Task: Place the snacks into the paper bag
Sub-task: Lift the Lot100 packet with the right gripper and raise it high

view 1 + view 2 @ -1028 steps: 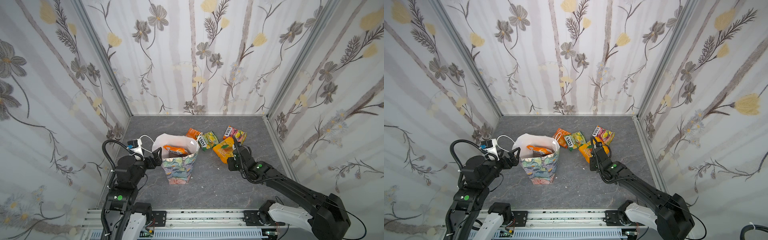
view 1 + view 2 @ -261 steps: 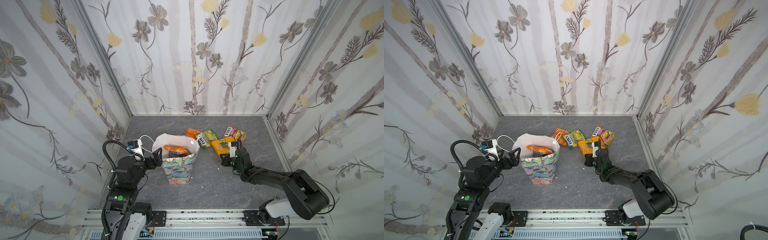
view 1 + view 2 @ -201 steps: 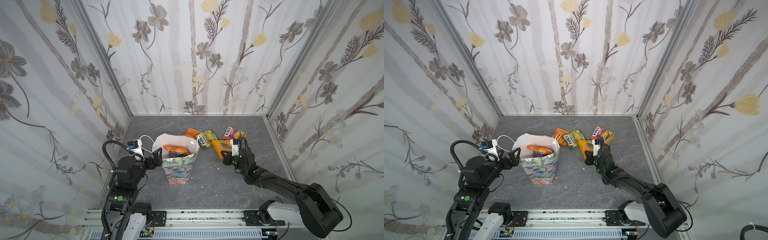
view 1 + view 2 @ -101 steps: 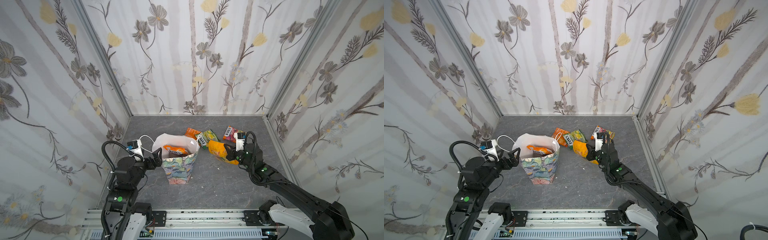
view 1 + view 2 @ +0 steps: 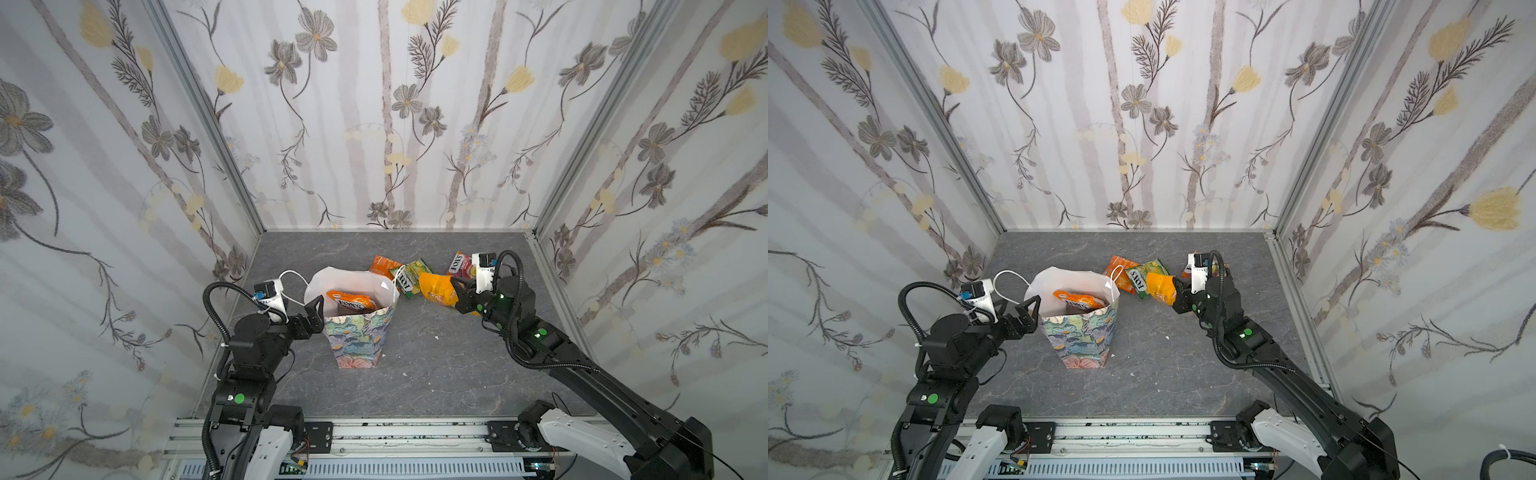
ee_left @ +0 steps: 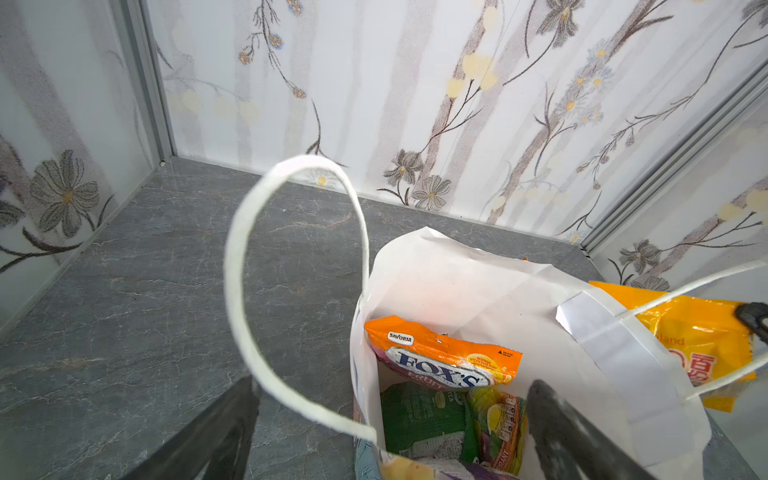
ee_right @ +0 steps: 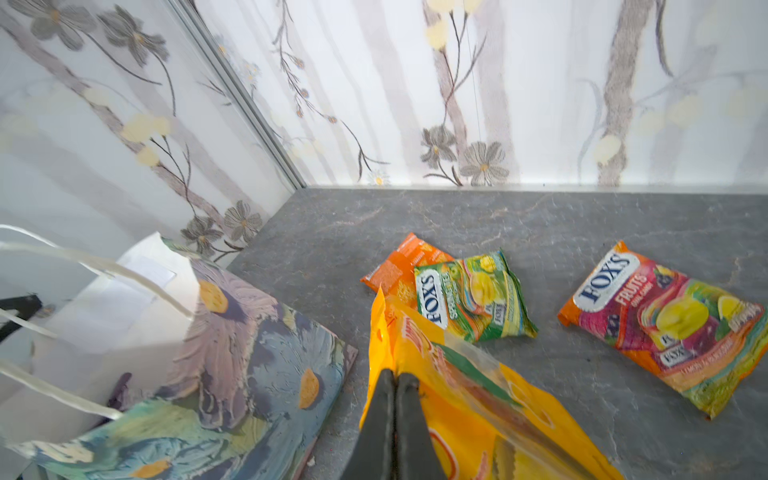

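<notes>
The floral paper bag [image 5: 359,336] [image 5: 1084,338] stands upright with its mouth open. An orange FOX'S packet [image 6: 444,357] and a green packet [image 6: 419,419] lie inside it. My left gripper [image 5: 307,309] [image 6: 392,384] is open at the bag's left rim. My right gripper [image 5: 456,289] [image 7: 395,376] is shut on an orange-yellow packet [image 5: 436,286] [image 7: 478,399], held off the floor just right of the bag. On the floor behind lie an orange packet [image 7: 395,268], a yellow-green FOX'S packet [image 7: 473,295] and a pink FOX'S packet [image 7: 665,324].
Flowered walls close in the grey floor [image 5: 415,374] on three sides. The bag's white cord handle [image 6: 249,291] loops out toward the left arm. A small white scrap [image 5: 436,337] lies on the floor right of the bag. A rail [image 5: 395,432] runs along the front.
My right gripper has lifted the orange-yellow packet off the floor. The left arm and the bag have not moved.
</notes>
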Tool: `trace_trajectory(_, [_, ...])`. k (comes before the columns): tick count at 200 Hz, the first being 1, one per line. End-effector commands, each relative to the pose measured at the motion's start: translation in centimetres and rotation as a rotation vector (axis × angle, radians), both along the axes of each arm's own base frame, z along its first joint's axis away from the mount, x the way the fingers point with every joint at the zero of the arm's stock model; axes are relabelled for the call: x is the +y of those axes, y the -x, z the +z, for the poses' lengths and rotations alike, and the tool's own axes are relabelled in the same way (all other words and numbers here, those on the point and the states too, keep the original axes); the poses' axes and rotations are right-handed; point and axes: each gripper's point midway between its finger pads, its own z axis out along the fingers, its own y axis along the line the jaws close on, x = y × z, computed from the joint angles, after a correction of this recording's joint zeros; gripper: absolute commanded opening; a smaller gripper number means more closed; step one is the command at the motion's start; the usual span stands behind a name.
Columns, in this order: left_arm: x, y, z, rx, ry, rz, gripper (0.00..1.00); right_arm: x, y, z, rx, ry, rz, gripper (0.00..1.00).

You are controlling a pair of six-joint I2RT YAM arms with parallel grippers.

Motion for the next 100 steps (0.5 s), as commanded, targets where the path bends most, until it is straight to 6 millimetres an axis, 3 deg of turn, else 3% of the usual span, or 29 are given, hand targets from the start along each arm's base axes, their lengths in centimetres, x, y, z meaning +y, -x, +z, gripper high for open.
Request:
trace_trajectory(1, [0.0,-0.2,0.8,-0.031,0.012,0.005,1.00,0.6,0.1,4.2,-0.106,-0.031,0.025,0.00])
trace_trajectory(51, [-0.1,-0.2,0.7,-0.030,0.012,-0.001,1.00,2.0,0.1,9.1,-0.180,-0.021,0.056,0.00])
trace_trajectory(100, [0.0,-0.1,0.7,-0.033,0.012,0.002,1.00,3.4,-0.1,11.9,-0.215,-0.021,0.082,0.00])
